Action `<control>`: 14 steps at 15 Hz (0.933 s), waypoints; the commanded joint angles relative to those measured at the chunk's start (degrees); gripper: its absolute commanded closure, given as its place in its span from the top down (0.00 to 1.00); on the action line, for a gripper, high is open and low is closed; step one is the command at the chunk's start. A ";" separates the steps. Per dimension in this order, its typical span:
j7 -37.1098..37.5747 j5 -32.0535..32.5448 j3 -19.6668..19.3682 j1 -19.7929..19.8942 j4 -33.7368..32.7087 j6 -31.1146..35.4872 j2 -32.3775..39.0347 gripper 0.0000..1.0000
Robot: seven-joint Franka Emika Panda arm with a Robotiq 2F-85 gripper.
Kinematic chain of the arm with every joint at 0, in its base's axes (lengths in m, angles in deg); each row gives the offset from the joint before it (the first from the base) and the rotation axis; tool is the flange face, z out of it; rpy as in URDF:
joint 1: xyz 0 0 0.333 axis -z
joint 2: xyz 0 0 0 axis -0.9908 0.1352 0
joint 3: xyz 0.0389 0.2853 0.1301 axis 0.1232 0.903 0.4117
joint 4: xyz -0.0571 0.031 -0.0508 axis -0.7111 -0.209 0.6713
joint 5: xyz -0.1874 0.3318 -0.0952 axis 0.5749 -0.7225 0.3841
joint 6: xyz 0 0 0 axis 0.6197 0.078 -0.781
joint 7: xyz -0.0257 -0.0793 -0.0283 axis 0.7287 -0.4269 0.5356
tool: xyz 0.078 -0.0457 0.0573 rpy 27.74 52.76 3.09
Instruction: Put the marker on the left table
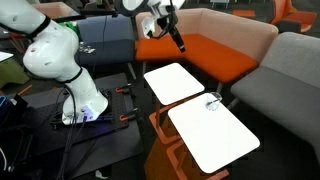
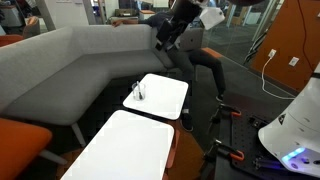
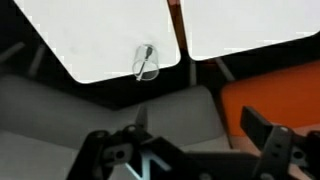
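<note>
In an exterior view, the gripper [image 1: 172, 30] hangs high above the orange sofa seat [image 1: 195, 55], well apart from both tabletops. A thin dark stick, the marker [image 1: 180, 41], stands in the clear cup below, the open fingers empty. The left table [image 1: 173, 82] lies below, bare white. The longer table [image 1: 212, 135] sits nearer the camera, a small clear cup [image 1: 211, 101] at its far edge.

In an exterior view, the gripper [image 2: 168, 35] is raised over the grey sofa [image 2: 70, 60], the marker indistinct in the cup. The clear cup [image 2: 138, 92] rests on a white tabletop [image 2: 165, 90].

In the wrist view, the fingers [image 3: 268, 150] stand spread at the bottom; the marker shows in the cup above them. The clear cup [image 3: 145, 62] sits at a table's edge.
</note>
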 commanded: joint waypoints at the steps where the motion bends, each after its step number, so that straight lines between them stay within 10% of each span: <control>1: 16.76 15.13 7.73 14.05 -7.24 3.31 12.52 1.00; 4: 28.40 28.08 9.94 19.95 -15.04 0.14 21.37 1.00; 12: 33.96 33.90 5.98 15.31 -32.09 -2.09 43.72 1.00; 14: 35.39 34.47 4.15 13.83 -35.71 -3.12 47.69 0.87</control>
